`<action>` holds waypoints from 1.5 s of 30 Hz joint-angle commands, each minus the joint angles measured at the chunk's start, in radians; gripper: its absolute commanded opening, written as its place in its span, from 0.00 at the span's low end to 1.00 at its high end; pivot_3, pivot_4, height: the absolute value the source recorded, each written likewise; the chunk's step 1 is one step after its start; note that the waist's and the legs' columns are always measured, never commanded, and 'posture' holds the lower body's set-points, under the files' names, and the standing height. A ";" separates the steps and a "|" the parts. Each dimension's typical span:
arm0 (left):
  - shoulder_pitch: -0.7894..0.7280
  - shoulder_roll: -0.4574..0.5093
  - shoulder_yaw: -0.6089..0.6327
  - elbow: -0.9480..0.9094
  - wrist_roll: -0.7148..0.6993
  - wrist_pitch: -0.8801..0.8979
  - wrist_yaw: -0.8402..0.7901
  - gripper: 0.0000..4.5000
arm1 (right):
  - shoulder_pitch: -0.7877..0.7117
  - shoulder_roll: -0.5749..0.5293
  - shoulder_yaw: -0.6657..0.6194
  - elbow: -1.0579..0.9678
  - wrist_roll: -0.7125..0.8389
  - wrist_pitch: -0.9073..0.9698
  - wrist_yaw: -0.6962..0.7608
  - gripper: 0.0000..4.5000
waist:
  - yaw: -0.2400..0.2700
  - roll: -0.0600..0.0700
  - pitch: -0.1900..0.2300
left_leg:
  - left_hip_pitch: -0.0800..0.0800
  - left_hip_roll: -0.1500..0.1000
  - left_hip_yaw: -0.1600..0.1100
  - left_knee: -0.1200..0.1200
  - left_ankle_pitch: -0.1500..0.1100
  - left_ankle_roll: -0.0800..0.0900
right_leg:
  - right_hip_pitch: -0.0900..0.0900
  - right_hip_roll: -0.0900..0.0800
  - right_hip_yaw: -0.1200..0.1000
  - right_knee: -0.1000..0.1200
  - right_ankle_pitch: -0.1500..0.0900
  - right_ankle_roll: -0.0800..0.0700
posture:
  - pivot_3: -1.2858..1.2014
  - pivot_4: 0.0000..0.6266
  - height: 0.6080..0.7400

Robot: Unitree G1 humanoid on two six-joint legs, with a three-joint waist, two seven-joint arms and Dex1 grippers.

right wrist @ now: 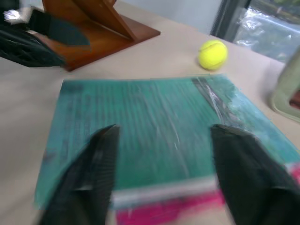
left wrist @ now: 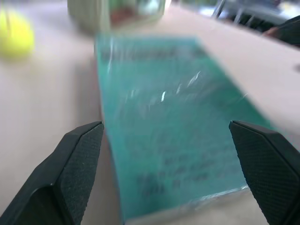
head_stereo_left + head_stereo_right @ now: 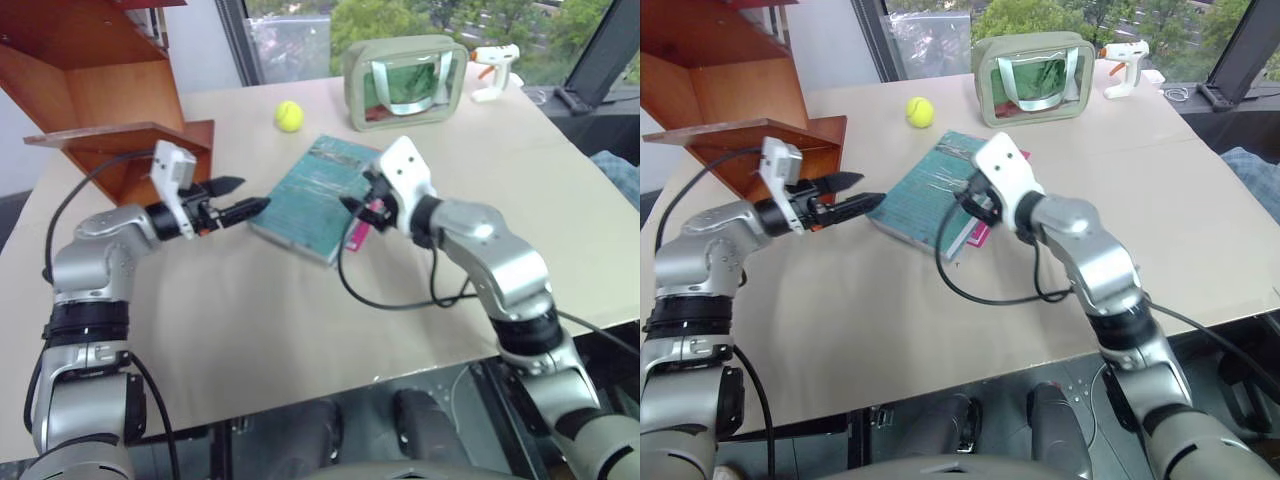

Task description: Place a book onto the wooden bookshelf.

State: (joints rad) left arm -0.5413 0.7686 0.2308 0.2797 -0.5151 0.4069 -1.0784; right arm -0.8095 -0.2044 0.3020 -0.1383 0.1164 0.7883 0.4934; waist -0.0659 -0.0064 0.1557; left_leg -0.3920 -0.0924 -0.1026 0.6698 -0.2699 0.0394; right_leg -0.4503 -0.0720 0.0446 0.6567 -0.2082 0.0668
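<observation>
The teal book lies flat on the table, resting on a pink book that sticks out at its near right edge. My left gripper is open and level, its fingertips just short of the book's left corner; in the left wrist view the book spreads ahead between the wide fingers. My right gripper sits at the book's right edge, open, with the cover beyond its fingers and nothing gripped. The wooden bookshelf stands at the table's far left, behind my left gripper.
A yellow tennis ball lies beyond the book. A green transparent pouch stands at the far edge, with a white glue gun to its right. The table's front edge runs across below both arms.
</observation>
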 commanded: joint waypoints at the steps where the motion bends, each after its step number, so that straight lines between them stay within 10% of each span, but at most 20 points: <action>1: 0.062 0.046 0.079 -0.055 -0.034 -0.078 -0.084 1.00 | -0.097 0.043 0.066 0.227 -0.032 -0.104 0.066 0.29 | -0.002 0.000 0.000 | 0.000 0.000 0.000 0.000 0.000 0.000 | 0.000 0.000 0.000 0.000 0.000 0.000 | 0.52 0.24 1.00; 4: 0.107 0.075 0.099 -0.080 -0.047 -0.033 -0.087 1.00 | -0.143 0.067 0.115 0.347 -0.034 -0.163 0.164 0.01 | 0.002 -0.001 0.000 | -0.002 -0.001 -0.002 0.000 0.000 0.000 | 0.000 0.001 -0.002 -0.001 0.000 0.000 | 0.52 0.24 1.00; 17: 0.096 0.141 0.045 -0.136 -0.100 0.381 0.025 1.00 | 0.033 -0.179 0.006 -0.017 0.033 -0.207 0.336 0.01 | 0.029 -0.001 0.000 | -0.003 -0.003 -0.008 0.001 0.000 0.000 | 0.002 0.001 -0.007 -0.002 0.000 0.000 | 0.52 0.24 1.00; 25: -0.313 0.021 -0.104 0.289 -0.001 0.564 0.096 1.00 | 0.202 -0.201 -0.116 -0.390 0.087 -0.003 0.174 0.74 | 0.029 -0.004 -0.001 | -0.004 -0.006 -0.009 0.003 0.000 0.000 | 0.002 0.000 -0.008 0.000 0.000 0.000 | 0.52 0.24 1.00; 33: -0.477 -0.085 -0.289 0.491 0.141 0.465 -0.078 1.00 | 0.337 -0.190 -0.243 -0.670 0.153 0.219 0.029 0.74 | 0.024 -0.005 -0.001 | -0.005 -0.006 -0.008 0.003 0.000 0.000 | 0.000 0.000 -0.006 0.000 0.000 0.000 | 0.52 0.24 1.00; 45: -0.252 0.075 -0.237 0.016 -0.057 0.855 -0.225 1.00 | 0.479 -0.304 -0.336 -0.663 0.196 0.194 0.024 0.74 | 0.030 -0.005 -0.001 | -0.004 -0.005 -0.007 0.003 0.000 0.001 | 0.001 0.000 -0.005 0.000 0.000 0.000 | 0.52 0.24 1.00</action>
State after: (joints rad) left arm -0.7989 0.8274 -0.0683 0.3337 -0.5468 1.2252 -1.3421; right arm -0.3305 -0.4960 -0.0078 -0.7965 0.3053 1.0202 0.5151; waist -0.0363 -0.0111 0.1550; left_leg -0.3964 -0.0971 -0.1101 0.6732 -0.2701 0.0402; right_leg -0.4490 -0.0716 0.0396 0.6570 -0.2084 0.0671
